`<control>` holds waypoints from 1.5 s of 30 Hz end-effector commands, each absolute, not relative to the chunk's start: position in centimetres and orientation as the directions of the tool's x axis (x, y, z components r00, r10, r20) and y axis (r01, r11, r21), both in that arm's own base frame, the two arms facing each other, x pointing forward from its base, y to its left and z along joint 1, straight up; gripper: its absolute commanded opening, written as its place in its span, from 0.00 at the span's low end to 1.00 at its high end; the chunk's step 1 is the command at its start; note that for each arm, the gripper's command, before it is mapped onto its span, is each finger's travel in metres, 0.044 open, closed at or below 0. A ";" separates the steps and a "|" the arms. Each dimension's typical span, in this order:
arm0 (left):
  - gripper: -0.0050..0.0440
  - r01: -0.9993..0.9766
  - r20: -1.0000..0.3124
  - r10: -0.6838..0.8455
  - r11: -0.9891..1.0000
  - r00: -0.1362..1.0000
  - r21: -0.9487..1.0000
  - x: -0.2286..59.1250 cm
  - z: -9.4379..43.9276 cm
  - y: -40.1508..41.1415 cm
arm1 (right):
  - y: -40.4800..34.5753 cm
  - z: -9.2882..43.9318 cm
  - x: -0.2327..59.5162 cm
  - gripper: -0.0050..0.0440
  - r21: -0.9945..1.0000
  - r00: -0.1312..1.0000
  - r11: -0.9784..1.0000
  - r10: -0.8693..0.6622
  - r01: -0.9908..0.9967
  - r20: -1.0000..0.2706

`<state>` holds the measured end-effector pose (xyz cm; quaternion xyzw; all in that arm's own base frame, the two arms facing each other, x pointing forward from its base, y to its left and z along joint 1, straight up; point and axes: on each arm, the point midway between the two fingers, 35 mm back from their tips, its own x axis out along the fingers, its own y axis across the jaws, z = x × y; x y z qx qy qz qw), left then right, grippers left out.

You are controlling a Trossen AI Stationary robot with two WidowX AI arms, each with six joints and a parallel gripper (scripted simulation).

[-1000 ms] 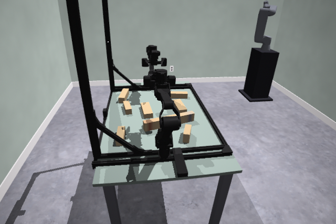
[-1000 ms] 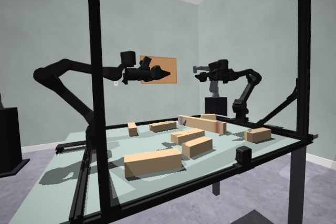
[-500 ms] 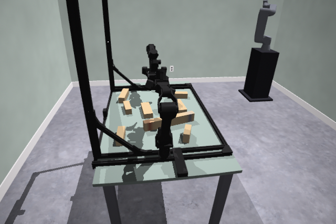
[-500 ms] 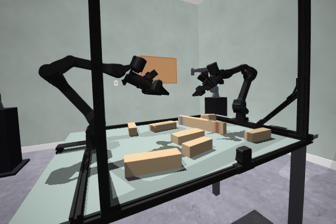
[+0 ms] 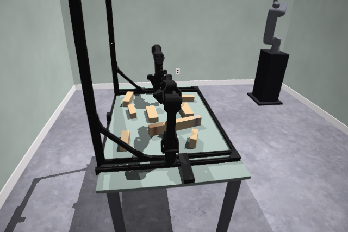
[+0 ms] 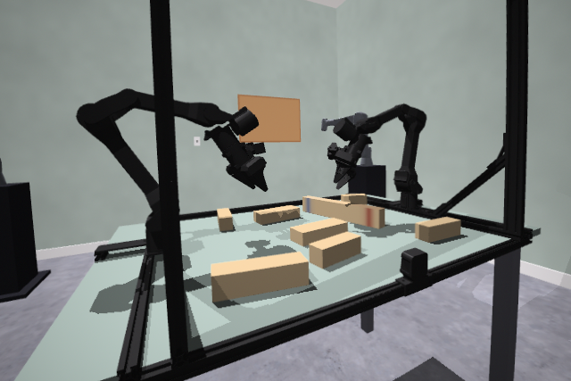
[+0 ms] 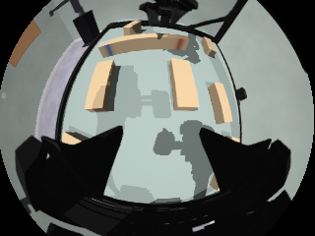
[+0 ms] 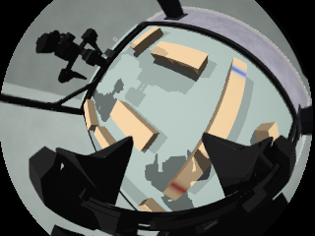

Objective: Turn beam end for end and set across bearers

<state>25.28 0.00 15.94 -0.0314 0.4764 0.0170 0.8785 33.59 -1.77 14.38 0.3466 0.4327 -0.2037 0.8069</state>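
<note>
Beam [image 5: 188, 123] [image 6: 327, 208] [image 7: 143, 45] [image 8: 228, 105] on worktop [image 5: 207, 169] [image 6: 69, 321] [image 7: 143, 172] [image 8: 162, 93], nr R arm base, not across brgrs. L gripper [image 6: 260, 188] [image 7: 161, 129] + R gripper [image 6: 337, 185] [image 8: 167, 137]: fingers released, nothing held. Risks: R grip off-ctr nr red end → long side tips/swings; low swing during turn clips blocks, shifts brgr; L arm too close → arms clash.

The worktop [image 5: 222, 170] [image 6: 60, 344] [image 7: 133, 162] [image 8: 177, 108] was viewed lengthwise from beyond and above one end in the top view, and obliquely from nearer one side in the exterior. Both wrist views were angled down, closer; the beam [image 5: 188, 123] [image 6: 331, 208] [image 7: 143, 45] [image 8: 227, 108] was shared by all.
</note>
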 end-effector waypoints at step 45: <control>1.00 -0.115 -1.000 0.000 0.993 0.000 0.000 15.7 14.1 0.0 | -2.5 2.2 29.0 0.94 0.000 0.000 0.254 0.000 0.967 -1.000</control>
